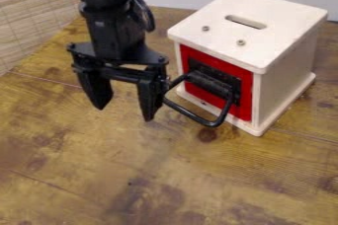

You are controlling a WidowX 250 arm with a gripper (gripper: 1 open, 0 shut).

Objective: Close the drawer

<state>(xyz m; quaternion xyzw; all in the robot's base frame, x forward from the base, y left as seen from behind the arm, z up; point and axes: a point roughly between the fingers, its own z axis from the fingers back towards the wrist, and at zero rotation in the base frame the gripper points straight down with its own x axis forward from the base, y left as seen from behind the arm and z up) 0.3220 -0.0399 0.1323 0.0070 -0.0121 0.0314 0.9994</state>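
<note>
The pincer [123,101] hangs over the bench [99,175] with its two dark fingers spread wide, tips pointing down and a broad gap between them; nothing is visible in its grip. The finger on the picture's right is just beside the outer end of the black loop handle [199,119], but whether the two touch cannot be told from this view. The handle juts out from the drawer's front toward the pincer, its bar slanting in front of the red face. Behind it, the drawer [243,110] lies to the picture's right of the pincer, its glossy red front framed by the cream cabinet [282,83]; how fully it is shut cannot be read with certainty. The cabinet stands upright toward the far edge of the bench, on the picture's right, with a slot [246,21] and two small round metallic spots in its top. At the far left of the view lies a pale woven mat [38,17].
</note>
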